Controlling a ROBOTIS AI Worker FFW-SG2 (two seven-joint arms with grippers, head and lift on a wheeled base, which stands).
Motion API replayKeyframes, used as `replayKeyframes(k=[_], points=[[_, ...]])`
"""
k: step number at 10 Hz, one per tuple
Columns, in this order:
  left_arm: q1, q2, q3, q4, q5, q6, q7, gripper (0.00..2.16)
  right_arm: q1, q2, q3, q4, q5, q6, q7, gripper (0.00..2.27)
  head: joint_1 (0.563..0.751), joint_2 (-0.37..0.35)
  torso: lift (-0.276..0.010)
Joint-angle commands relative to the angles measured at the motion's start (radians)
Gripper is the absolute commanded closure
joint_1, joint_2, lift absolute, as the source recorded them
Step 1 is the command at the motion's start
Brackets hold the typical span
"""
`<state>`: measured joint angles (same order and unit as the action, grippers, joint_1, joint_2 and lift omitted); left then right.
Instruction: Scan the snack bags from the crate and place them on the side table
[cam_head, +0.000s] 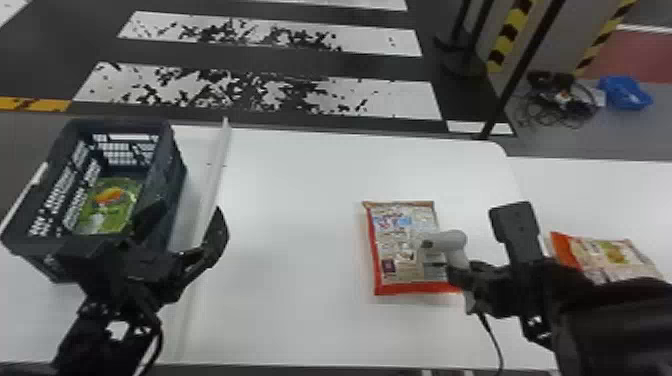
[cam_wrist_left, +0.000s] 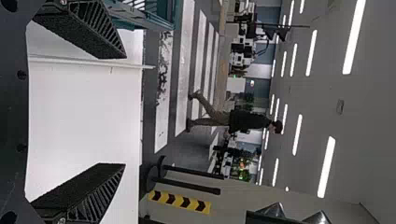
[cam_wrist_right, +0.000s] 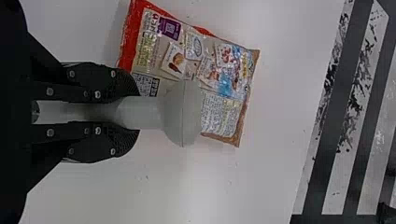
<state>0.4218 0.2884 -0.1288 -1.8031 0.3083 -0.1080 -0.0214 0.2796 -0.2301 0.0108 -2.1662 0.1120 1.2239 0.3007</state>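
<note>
Head view: right gripper (cam_wrist_right: 132, 113) grasps the barcode scanner (cam_head: 447, 241) over 1 snack bag (cam_head: 392, 245) on the desk (cam_head: 300, 225), likely mid-scan; left gripper (cam_head: 190, 207), spread empty, should next shift it into the crate.

In the head view, the scanner (cam_head: 445, 241) hides part of the nearer snack bag (cam_head: 397, 250) from me, and the right gripper (cam_head: 466, 280) covers some of the scanner's handle. My right arm (cam_head: 610, 320) blocks the near part of the other bag (cam_head: 617, 255). The side table (cam_head: 595, 197) runs off the right edge. The left wrist view cuts off the crate (cam_head: 172, 172).
</note>
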Motion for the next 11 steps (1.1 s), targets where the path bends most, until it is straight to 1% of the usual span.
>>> replayKeyframes(k=[1, 2, 4, 7, 11], points=[[0.0, 0.0, 0.002, 0.001, 0.0, 0.0, 0.0, 0.04, -0.01, 0.0, -0.038, 0.006, -0.003, -0.004, -0.002, 2.25, 0.695, -0.079, -0.05], [0.0, 0.0, 0.002, 0.001, 0.0, 0.0, 0.0, 0.04, -0.02, 0.0, -0.071, 0.02, -0.011, -0.007, -0.002, 2.25, 0.695, -0.094, -0.05], [0.0, 0.0, 0.002, 0.001, 0.0, 0.0, 0.0, 0.04, -0.04, -0.002, -0.112, 0.089, -0.014, -0.068, -0.006, 2.25, 0.695, -0.126, -0.05], [0.0, 0.002, 0.002, -0.005, 0.002, 0.003, 0.0, 0.04, -0.097, -0.003, -0.132, 0.246, -0.017, -0.194, -0.029, 2.25, 0.695, -0.172, -0.05], [0.0, 0.002, 0.002, -0.009, 0.0, 0.003, 0.0, 0.04, -0.168, -0.011, -0.138, 0.46, -0.041, -0.384, -0.061, 2.25, 0.695, -0.194, -0.05]])
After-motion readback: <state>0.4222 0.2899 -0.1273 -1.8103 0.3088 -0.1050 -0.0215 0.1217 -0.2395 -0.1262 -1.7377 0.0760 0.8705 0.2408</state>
